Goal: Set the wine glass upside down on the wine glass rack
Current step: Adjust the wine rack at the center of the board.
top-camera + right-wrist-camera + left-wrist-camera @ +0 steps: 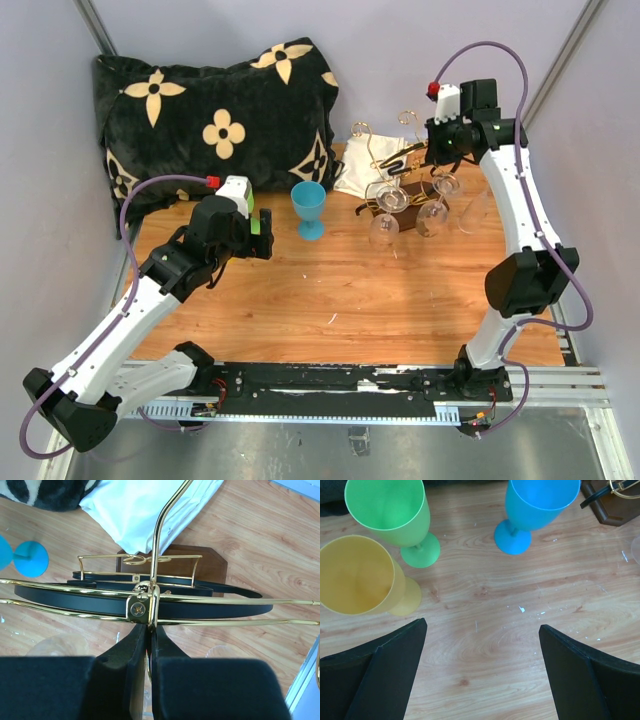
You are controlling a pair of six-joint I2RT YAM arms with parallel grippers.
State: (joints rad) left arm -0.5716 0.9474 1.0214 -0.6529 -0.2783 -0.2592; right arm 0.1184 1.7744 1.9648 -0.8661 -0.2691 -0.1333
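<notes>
The wine glass rack stands at the back right, its gold wire, black ring and wooden base showing in the right wrist view. Several clear glasses hang upside down from it. My right gripper is shut on a gold wire at the rack's ring. Upright on the table stand a blue wine glass, a green one and a yellow one. My left gripper hangs open over bare wood just near of them, holding nothing.
A black cushion with cream flowers lies at the back left. A white cloth sits behind the rack. Grey walls close in both sides. A clear glass rim shows at the right edge of the left wrist view.
</notes>
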